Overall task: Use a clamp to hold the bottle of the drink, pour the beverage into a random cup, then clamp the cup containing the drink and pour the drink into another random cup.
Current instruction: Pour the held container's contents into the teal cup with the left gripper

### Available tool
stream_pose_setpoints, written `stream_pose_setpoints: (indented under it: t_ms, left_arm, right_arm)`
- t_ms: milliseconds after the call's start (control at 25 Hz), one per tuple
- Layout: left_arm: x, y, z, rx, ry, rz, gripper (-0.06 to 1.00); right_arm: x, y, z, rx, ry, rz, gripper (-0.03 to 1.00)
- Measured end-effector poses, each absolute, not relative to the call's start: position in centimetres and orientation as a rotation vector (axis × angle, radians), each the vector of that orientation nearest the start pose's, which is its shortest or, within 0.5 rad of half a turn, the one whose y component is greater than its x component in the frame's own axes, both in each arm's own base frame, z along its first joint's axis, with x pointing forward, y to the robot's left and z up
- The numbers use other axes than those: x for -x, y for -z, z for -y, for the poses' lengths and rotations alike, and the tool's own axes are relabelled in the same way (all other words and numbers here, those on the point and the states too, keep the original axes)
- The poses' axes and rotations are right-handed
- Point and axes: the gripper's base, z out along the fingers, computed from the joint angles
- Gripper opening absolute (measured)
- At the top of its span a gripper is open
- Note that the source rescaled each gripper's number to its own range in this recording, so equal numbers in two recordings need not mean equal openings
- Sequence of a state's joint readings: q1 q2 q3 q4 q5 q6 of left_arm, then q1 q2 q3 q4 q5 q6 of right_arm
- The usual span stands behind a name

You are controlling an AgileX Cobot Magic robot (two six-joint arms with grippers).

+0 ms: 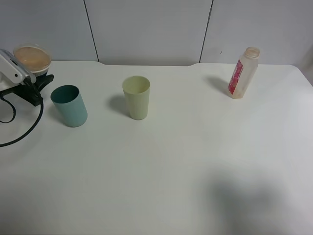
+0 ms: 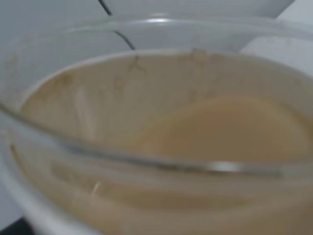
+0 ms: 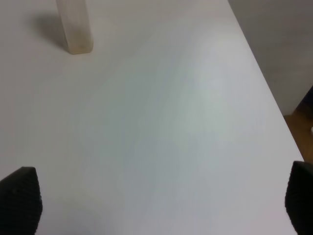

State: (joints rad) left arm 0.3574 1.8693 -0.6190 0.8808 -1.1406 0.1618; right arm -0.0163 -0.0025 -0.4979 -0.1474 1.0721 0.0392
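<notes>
The drink bottle (image 1: 243, 73), clear with a pink label and pale liquid, stands upright at the back right of the white table (image 1: 171, 166). A teal cup (image 1: 69, 105) and a pale yellow-green cup (image 1: 136, 97) stand upright at the back left, apart from each other. My left gripper (image 1: 34, 89) is at the far left edge, just left of the teal cup; its jaws do not show clearly. My right gripper (image 3: 161, 198) is open and empty, with black fingertips (image 3: 22, 196) wide apart above bare table. The bottle's base (image 3: 74, 27) is ahead of it. The right gripper is outside the exterior view.
A clear bowl of tan liquid (image 1: 32, 58) is held up by the left gripper and fills the left wrist view (image 2: 161, 147). A black cable (image 1: 22, 134) loops on the table at the left. The table's right edge (image 3: 264, 78) lies close to the right gripper.
</notes>
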Motion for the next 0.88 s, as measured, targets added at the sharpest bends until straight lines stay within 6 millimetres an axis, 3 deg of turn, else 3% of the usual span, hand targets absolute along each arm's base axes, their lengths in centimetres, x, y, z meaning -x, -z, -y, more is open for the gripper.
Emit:
stream_pose_setpoints:
  t_ms: [880]
  left_arm:
    - [-30.47, -14.5, -4.36, -0.916, -0.134, -1.476, 0.01]
  right_arm:
    - [0.62, -27.65, 1.16, -0.065, 0.162, -2.049, 1.0]
